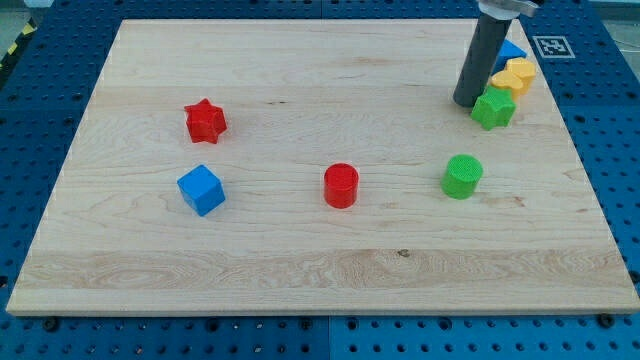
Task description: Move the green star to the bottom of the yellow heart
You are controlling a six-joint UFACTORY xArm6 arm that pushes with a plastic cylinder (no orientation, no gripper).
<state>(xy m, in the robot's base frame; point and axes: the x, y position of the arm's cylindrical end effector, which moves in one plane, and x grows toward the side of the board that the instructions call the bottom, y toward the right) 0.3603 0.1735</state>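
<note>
The green star-shaped block (493,109) sits up near the view's top right corner of the light wooden board (300,260), right under the yellow heart-shaped block (516,76) and touching it, or as good as. My tip (465,102) is planted just off the star's left side, so close it looks like contact, though I can't quite tell from this angle if there's a sliver of gap. No fingers here to open or close, it's just a plain dark rod coming down from the top edge, holding nothing.

Behind the heart a blue block (511,50) pokes out, mostly hidden by the rod and the heart, so its shape is hard to call. Maybe a triangle.

Everything else is well apart from that cluster: a green cylinder (462,176) lower down on the right, a red cylinder (341,185) about mid-board, a blue cube (201,190) toward the left, and a red star (205,121) above it. The board rests on a blue pegboard table (40,110).
</note>
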